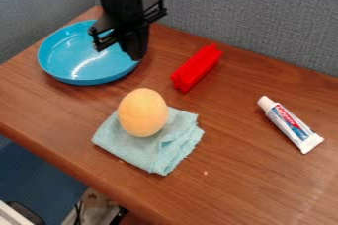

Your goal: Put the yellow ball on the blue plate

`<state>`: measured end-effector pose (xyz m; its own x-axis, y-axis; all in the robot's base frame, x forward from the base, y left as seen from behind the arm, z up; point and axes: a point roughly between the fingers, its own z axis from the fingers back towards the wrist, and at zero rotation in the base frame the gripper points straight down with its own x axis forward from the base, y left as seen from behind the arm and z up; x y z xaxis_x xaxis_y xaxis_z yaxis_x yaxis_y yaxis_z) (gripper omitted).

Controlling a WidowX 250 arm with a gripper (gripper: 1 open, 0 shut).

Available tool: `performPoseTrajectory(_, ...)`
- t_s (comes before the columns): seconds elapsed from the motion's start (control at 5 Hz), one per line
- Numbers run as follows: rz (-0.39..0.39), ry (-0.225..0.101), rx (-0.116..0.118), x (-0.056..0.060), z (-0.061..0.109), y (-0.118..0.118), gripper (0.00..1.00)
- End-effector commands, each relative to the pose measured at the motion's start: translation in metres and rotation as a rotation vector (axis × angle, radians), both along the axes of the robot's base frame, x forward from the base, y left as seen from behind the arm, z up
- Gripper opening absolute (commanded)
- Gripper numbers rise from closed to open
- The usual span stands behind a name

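Nothing of the move looks done: the ball point(142, 112) sits on the cloth point(133, 154), well apart from the plate point(77, 64). The claw point(137, 54) is clenched by the plate's right side, seemingly on nothing, though its dark tips are hard to read. Reaching, gripping, carrying and releasing all remain

The sole view looks down at a slant onto the surface point(244, 155) from above its six o'clock side, fairly near, facing the grey wall point(244, 7) at twelve o'clock.
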<state>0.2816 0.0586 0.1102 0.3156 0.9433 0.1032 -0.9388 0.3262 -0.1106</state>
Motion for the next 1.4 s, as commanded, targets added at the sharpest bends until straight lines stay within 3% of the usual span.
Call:
performPoseTrajectory(0.0, -0.015, -0.040, 0.003, 0.002, 0.010, -0.008, 0.00)
performPoseTrajectory(0.4, -0.039, -0.053, -0.005, -0.011, 0.011, -0.022, 0.00)
performPoseTrajectory(0.8, -0.076, -0.059, 0.035, -0.021, -0.001, -0.018, 0.00)
performPoseTrajectory(1.2, -0.131, -0.091, 0.022, -0.020, 0.010, -0.024, 0.00)
